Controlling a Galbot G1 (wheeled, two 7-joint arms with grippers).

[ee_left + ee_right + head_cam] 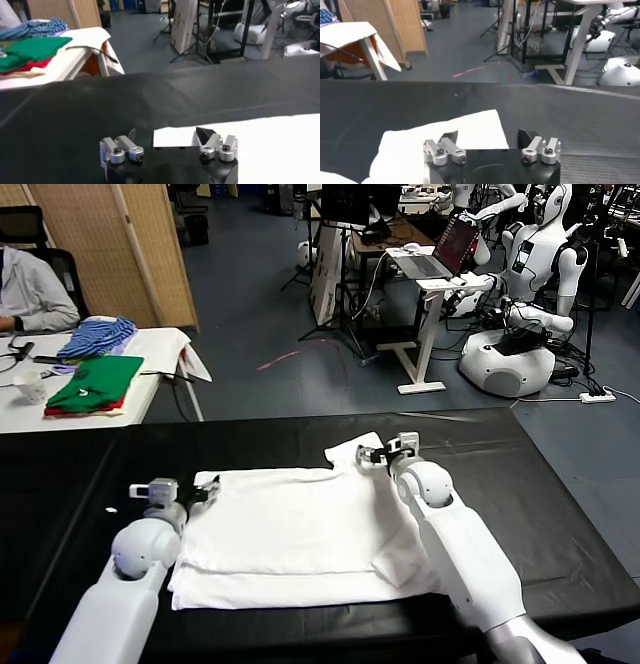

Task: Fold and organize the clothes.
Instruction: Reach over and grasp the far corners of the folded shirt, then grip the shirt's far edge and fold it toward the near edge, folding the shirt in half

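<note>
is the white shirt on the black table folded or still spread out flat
Partly folded: the shirt lies in doubled layers, edges stacked at its near side.

- The black table (560, 514) carries the work — its dark cover runs from edge to edge.
- The white T-shirt (300, 534) lies flat on it, partly folded, one sleeve (352, 450) spread toward the far edge.
- A small white speck (110, 510) sits on the cover near the robot's left — too small to identify.
</note>
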